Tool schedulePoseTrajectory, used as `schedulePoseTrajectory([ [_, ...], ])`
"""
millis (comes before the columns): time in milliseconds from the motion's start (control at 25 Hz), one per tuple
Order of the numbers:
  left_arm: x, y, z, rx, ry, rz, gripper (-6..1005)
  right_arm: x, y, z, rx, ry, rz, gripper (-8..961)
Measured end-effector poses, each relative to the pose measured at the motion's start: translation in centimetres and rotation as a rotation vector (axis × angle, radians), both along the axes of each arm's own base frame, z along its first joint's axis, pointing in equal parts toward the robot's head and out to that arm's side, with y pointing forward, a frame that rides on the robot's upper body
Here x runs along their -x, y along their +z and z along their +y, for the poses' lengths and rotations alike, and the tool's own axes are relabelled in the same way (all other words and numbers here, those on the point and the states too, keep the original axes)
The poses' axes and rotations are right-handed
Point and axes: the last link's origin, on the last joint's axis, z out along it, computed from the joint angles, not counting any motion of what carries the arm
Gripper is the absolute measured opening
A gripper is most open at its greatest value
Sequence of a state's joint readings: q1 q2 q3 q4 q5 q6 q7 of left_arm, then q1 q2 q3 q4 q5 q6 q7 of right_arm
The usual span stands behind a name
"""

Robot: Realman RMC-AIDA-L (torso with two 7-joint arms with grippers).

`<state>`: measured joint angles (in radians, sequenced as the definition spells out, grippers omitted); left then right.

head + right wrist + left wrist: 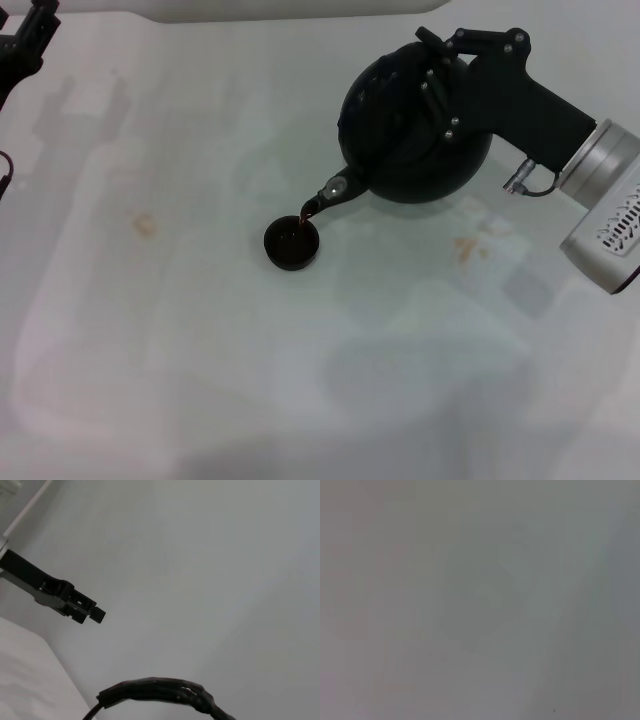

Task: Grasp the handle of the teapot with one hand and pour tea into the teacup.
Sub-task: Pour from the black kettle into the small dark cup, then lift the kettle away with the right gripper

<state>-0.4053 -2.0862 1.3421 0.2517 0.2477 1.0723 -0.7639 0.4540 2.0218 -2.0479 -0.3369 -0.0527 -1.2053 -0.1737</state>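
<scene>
The round black teapot (385, 150) hangs tilted over the table at the back right, with its spout (340, 187) pointing down to the left. A thin dark stream of tea (312, 208) falls from the spout into the small black teacup (292, 243), which holds dark liquid. My right gripper (436, 75) is shut on the handle at the top of the teapot and hides most of it in the head view. A ribbed black stretch of the handle (160, 692) shows in the right wrist view. My left gripper (25, 40) is parked at the far left corner.
The white table (200, 350) has small brown stains at the left (146, 224) and right of the teacup (466, 247). The left wrist view shows only a bare pale surface. The left arm (60, 595) shows far off in the right wrist view.
</scene>
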Motion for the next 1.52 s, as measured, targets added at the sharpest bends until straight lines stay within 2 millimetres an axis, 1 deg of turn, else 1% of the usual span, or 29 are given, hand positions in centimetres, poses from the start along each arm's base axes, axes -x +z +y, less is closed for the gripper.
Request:
schedulePoseTrajectory([
  [1520,0.15,-0.15,-0.11,0.012,0.009,-0.027,758,0.07,0.00,-0.13,-0.035,0.038,-0.041,113],
])
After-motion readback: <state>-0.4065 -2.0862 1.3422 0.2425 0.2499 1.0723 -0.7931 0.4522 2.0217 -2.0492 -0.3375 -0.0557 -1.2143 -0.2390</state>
